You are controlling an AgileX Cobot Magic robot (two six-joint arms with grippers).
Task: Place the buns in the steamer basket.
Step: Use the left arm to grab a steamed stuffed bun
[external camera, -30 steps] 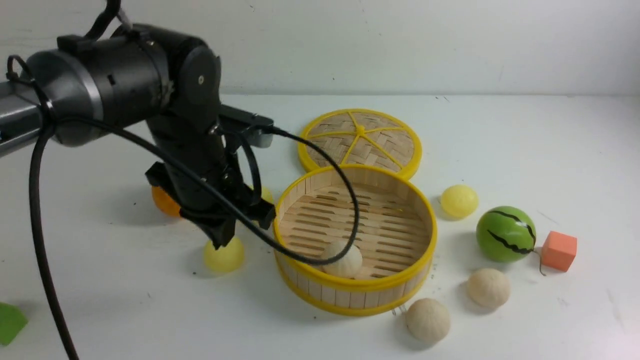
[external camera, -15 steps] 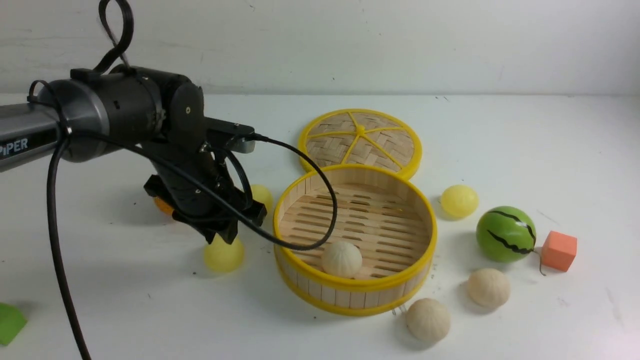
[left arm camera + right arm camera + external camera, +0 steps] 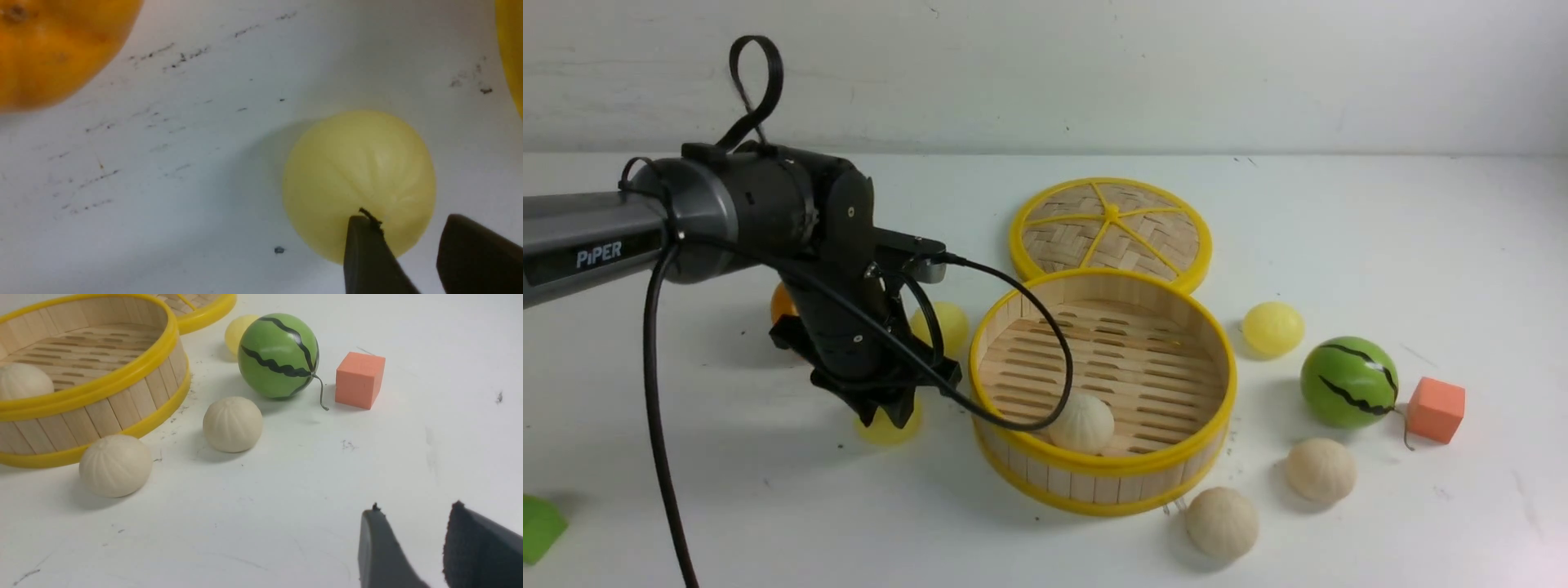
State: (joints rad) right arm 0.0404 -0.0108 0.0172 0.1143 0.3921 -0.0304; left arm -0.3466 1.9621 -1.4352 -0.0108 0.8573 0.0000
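Yellow bun (image 3: 359, 171) just beneath left hand (image 3: 406, 222), beside steamer basket (image 3: 1103, 467)

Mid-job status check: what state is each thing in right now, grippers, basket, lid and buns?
Left gripper: open, low over near yellow bun, not gripping.
Right gripper: open, empty.
Steamer basket: uncovered, holds one cream bun.
Lid: off, flat on table behind basket.
Other yellow buns: both on table.
Other cream buns: both on table.
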